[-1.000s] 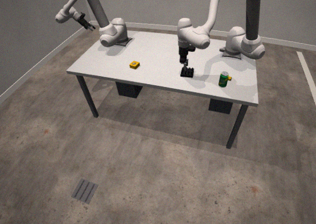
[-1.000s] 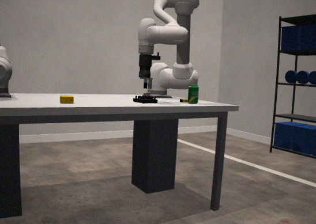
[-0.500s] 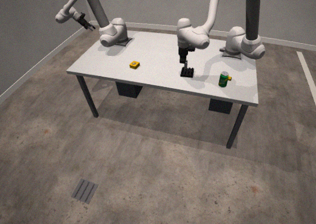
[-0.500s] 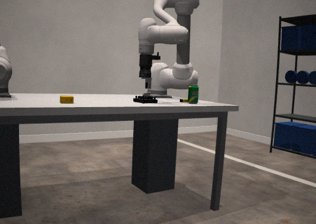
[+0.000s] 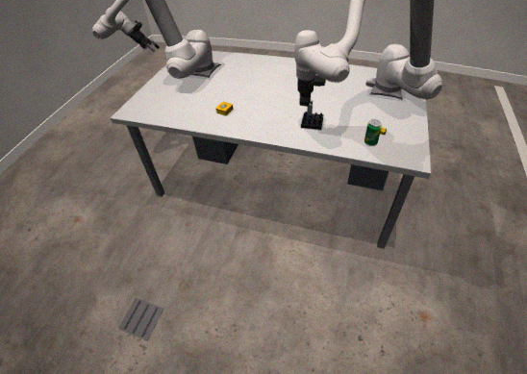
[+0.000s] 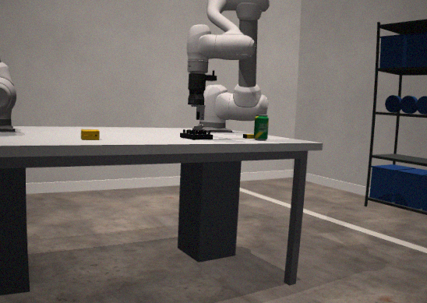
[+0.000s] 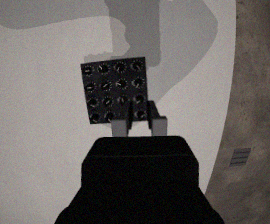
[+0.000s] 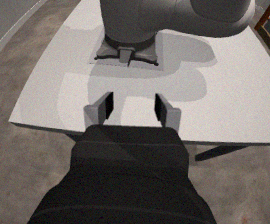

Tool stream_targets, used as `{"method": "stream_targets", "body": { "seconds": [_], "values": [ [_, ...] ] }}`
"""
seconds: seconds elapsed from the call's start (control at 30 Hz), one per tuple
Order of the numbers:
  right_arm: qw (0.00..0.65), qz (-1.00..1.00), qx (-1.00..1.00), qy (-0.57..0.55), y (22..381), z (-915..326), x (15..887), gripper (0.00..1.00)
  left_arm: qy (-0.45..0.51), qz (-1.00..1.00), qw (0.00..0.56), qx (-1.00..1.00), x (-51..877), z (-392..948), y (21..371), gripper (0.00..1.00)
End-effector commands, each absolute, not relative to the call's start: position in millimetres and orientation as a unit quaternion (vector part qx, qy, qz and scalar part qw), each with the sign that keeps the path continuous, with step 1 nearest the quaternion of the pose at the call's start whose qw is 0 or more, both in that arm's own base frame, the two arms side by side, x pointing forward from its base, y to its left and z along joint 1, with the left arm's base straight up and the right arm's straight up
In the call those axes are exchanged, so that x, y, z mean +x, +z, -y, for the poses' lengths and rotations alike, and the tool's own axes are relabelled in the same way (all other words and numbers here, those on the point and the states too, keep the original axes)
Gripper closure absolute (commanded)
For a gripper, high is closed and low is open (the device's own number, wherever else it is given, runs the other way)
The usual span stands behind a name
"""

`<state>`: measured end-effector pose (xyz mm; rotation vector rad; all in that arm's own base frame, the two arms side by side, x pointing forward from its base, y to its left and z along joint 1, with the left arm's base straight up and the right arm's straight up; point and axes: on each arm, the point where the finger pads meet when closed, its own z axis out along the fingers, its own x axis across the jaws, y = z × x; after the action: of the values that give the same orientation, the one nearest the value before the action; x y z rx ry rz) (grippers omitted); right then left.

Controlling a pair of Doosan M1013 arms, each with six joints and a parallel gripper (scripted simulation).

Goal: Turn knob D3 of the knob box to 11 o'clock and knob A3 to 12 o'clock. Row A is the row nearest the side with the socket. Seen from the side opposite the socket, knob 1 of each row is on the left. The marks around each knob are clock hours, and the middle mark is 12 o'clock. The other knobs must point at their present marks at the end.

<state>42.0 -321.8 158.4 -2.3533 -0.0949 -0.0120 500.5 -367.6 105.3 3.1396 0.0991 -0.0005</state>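
Observation:
The black knob box [image 5: 313, 121] [image 6: 196, 136] [image 7: 114, 76] lies flat on the table, with four rows of four knobs with light marks. Its socket cannot be made out. My left gripper [image 5: 310, 107] [image 6: 199, 118] [image 7: 139, 109] points down just above the box, its fingers partly open with nothing between them. In the left wrist view the fingers overlap the box's lower right corner, and one hides a knob of the bottom row. Two knobs of the right column show between them. The knob pointers are too small to read surely. My right gripper [image 5: 155, 48] [image 8: 134, 101] is open and empty, away from the box.
A green can [image 5: 372, 133] [image 6: 261, 128] stands beside the box, with a small yellow and black object [image 5: 383, 131] [image 6: 248, 136] close to it. A yellow box [image 5: 224, 108] [image 6: 90, 135] lies farther off on the white table [image 5: 260, 98].

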Motion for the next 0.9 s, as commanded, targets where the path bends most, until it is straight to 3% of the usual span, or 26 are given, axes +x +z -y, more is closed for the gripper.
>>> {"method": "stream_targets", "body": {
  "seconds": [0.0, 0.87],
  "values": [
    [0.383, 0.037, -0.923, -0.005, 158.8, 322.1, 42.1, 0.0, 0.0, -0.031, 0.001, 1.0, 500.9, 367.8, 106.0, 0.54],
    [0.383, 0.037, -0.923, -0.005, 158.8, 322.1, 42.1, 0.0, 0.001, -0.032, 0.0, 0.999, 500.8, 367.9, 98.6, 0.54]
  ]
}}
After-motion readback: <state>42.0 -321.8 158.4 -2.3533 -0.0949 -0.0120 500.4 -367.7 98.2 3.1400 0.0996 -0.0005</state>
